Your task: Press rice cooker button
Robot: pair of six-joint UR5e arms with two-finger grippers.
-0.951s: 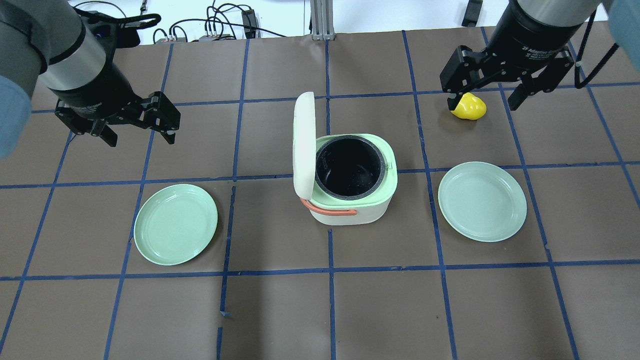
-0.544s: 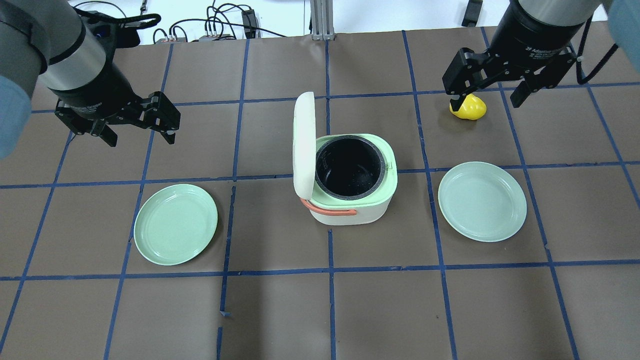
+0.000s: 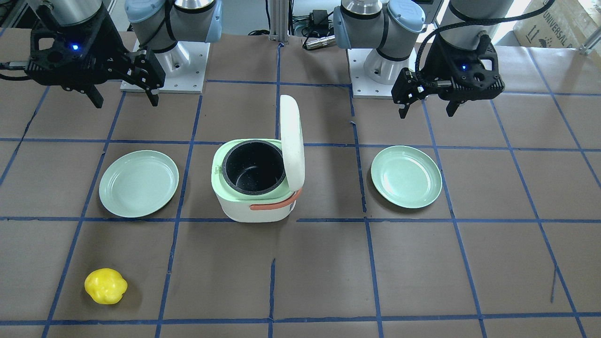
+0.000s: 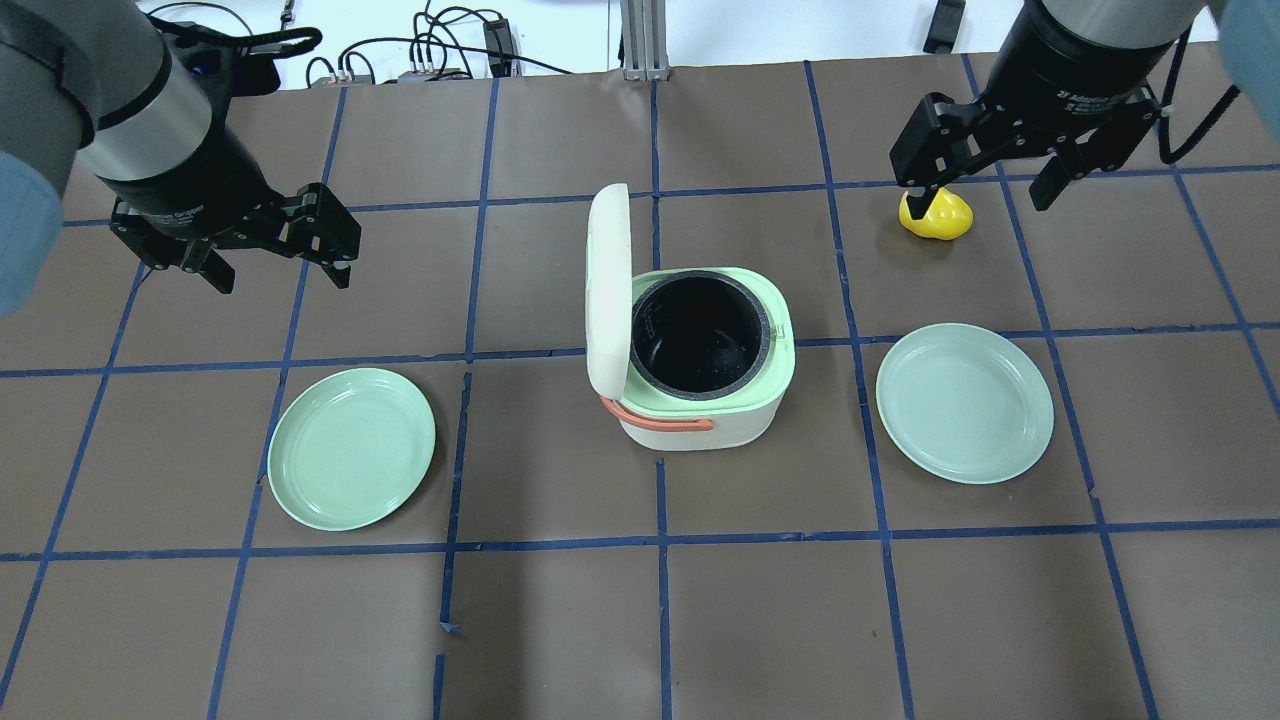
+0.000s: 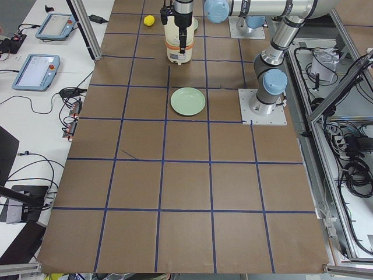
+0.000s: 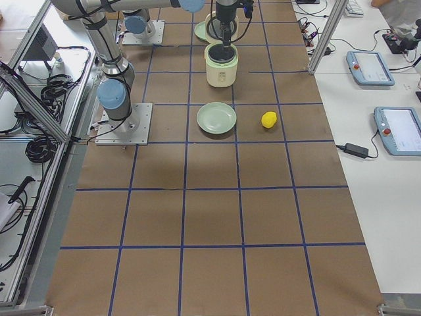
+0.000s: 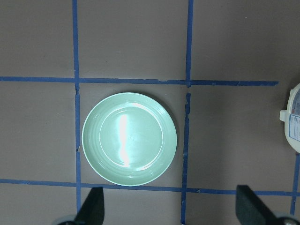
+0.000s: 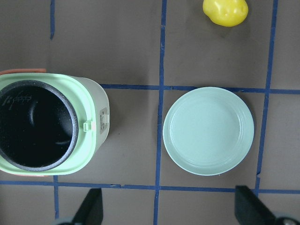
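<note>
Since the lid (image 4: pixel 607 290) stands upright on its hinge, the rice cooker (image 4: pixel 700 400) shows its dark pot (image 4: pixel 698 335) open to view. The cooker sits at the middle of the table (image 4: pixel 560 620), between two green plates – one (image 4: pixel 351 448) on the left arm's side, one (image 4: pixel 964 402) on the right's.

Handling, as judged: a stiff plastic shell, probably light with the pot empty, so it is liable to slide under a sideways shove. A button calls for a push from one fingertip, not a grasp, best directed so the body is not tipped.

Both grippers hang well apart from the cooker. The left gripper (image 4: pixel 280 278) and the right gripper (image 4: pixel 975 195) both have their jaws spread wide and hold nothing. A yellow fruit (image 4: pixel 938 215) lies below the right one.

The right wrist view alone shows a small green tab (image 8: pixel 88 125) on the rim, facing the nearby plate, which is likely the button. The overhead view does not resolve it. The left wrist view catches only the cooker's edge (image 7: pixel 293 117).
</note>
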